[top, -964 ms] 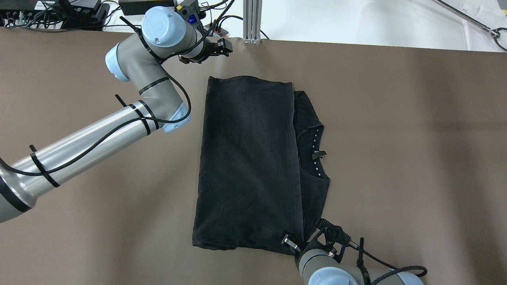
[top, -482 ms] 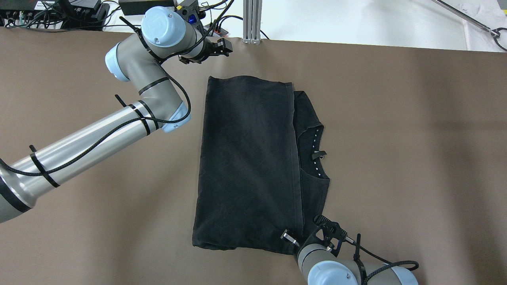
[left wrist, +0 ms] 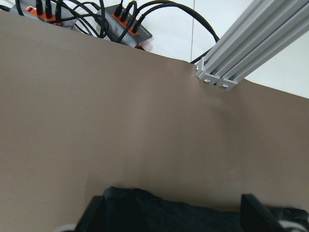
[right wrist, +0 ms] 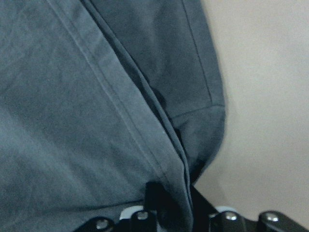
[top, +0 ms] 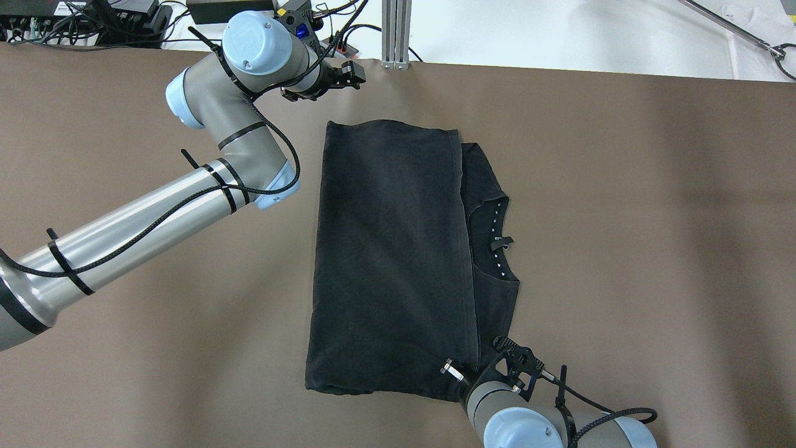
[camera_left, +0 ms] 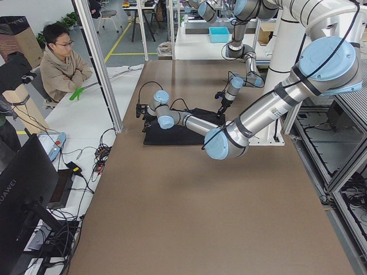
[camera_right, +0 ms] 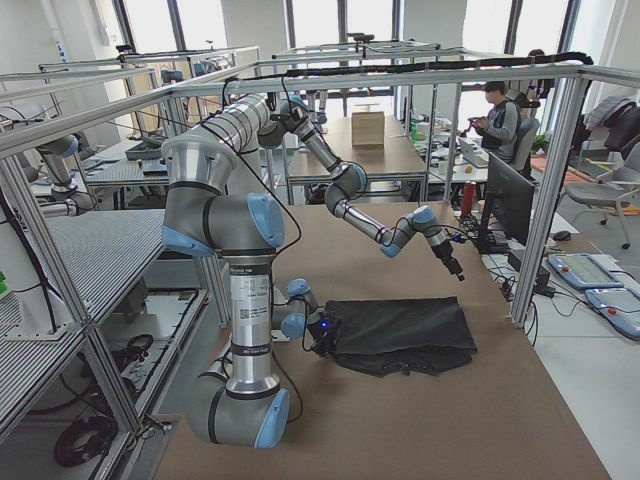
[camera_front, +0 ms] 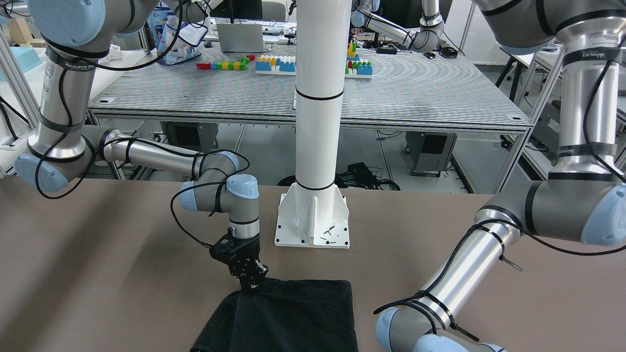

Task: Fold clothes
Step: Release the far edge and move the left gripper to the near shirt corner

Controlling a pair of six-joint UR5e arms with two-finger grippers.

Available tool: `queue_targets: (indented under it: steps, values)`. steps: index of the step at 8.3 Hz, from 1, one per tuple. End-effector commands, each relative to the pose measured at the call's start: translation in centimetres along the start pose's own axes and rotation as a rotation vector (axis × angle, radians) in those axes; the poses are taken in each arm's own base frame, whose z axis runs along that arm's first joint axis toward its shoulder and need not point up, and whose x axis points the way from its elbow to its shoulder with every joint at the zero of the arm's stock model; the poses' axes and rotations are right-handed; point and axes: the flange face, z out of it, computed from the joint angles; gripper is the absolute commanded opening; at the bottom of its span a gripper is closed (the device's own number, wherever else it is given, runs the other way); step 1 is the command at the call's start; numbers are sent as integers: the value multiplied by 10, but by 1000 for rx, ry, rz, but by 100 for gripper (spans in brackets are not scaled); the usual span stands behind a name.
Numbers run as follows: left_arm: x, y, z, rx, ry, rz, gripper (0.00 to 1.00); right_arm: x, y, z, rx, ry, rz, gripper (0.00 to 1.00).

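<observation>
1. On the middle of the flat brown table (top: pixel 622 249) lies a black cloth T-shirt (top: pixel 385 255).
2. It is folded over. One big flap covers most of it. The flap's straight sewn edge (top: pixel 464 249) runs from the far side to the near side.
3. To the right of that edge the round neck hole (top: pixel 494 239) peeks out. It has small white marks and a little tag inside.
4. The cloth lies flat, with only soft creases. Its near left corner is a bit bumpy.
5. The right gripper (camera_front: pixel 250 287) is at the near right corner of the T-shirt. Its claw is closing on the cloth there. The wrist camera shows the stacked edges going in between its two fingers.
6. The left gripper (top: pixel 356 73) hangs in the air just past the far left corner of the T-shirt. Its claw is released, with its two dark fingers (left wrist: pixel 94 215) wide apart.
7. Past the far edge of the table stand a silver metal post (top: pixel 395 31) and a bunch of black cables (top: pixel 74 25).
</observation>
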Motion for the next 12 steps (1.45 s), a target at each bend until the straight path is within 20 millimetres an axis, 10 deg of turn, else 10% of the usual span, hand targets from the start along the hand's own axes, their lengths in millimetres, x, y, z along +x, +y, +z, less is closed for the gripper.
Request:
queue_targets:
  steps: [1, 2, 7, 10, 12]
  values:
    - [0, 1, -3, 2, 9, -21, 100, -6, 0, -13, -13, -20, 6, 0]
    - [-10, 18, -15, -3, 41, -55, 100, -12, -1, -23, -19, -35, 13, 0]
    - [-140, 254, -143, -125, 152, -231, 100, -19, 13, -45, -43, -51, 50, 0]
    - [-141, 411, -160, -154, 135, -287, 87, -12, 12, -41, -36, -37, 44, 0]
    - [-136, 459, -166, -163, 130, -299, 75, -15, 12, -42, -38, -42, 47, 0]
